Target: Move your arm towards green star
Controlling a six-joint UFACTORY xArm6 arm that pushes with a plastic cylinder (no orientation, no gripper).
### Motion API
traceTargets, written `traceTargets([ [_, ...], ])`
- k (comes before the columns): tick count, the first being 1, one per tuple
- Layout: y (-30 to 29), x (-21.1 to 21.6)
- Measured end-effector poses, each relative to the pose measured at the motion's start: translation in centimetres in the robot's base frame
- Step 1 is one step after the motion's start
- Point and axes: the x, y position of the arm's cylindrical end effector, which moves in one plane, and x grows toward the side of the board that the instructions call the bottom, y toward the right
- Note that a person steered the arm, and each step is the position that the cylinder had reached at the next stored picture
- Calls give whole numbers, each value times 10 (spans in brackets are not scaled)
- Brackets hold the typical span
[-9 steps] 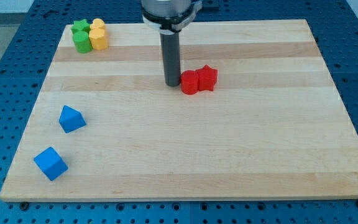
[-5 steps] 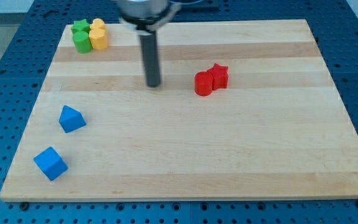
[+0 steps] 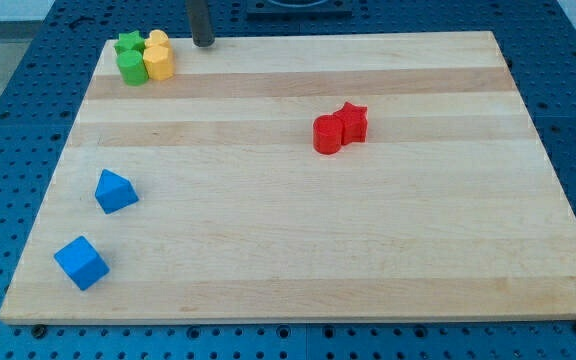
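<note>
Since before, my tip [image 3: 202,44] has slid to the board's top edge, gripping nothing, near the green star [image 3: 128,43].

- My tip [image 3: 202,44] sits at the board's top edge, just right of the yellow blocks [image 3: 157,56].
- Those yellow blocks stand between it and the green star [image 3: 128,43].
- The green cylinder [image 3: 131,67] touches the star's lower side.
- Left of the star: bare wood.

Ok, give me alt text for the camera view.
My tip sits at the board's top edge, just right of the yellow blocks in a green-and-yellow cluster. Two red blocks touch mid-board; two blue blocks lie lower left.
</note>
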Motion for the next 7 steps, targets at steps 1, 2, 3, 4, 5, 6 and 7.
traceTargets([
  [1,-5,-1],
  [2,-5,-1],
  [3,-27,0],
  [4,-2,0],
  [5,61,14],
  [6,57,72],
  [7,11,111],
])
